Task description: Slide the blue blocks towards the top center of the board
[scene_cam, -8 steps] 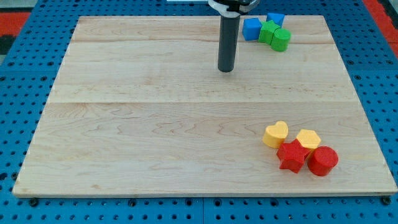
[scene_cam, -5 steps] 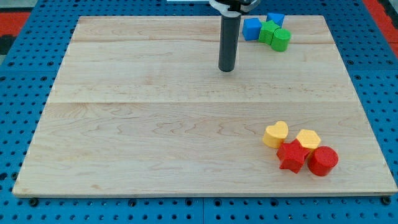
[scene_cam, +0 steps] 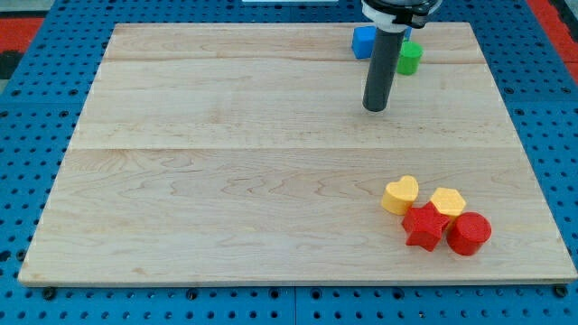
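Observation:
My tip (scene_cam: 375,107) rests on the board, right of centre in the upper part of the view. A blue block (scene_cam: 362,41) sits near the top edge, up and slightly left of the tip, partly hidden by the rod. A green block (scene_cam: 411,58) shows just right of the rod. The second blue block and the other green block are hidden behind the rod. The tip stands apart from this cluster, below it.
A yellow heart (scene_cam: 400,194), a yellow block (scene_cam: 447,202), a red star (scene_cam: 423,226) and a red cylinder (scene_cam: 469,233) cluster at the lower right. The wooden board (scene_cam: 226,181) lies on a blue pegboard table.
My tip has moved to the view's right and slightly down. The rod now covers part of the blue and green cluster. The blocks have not visibly moved.

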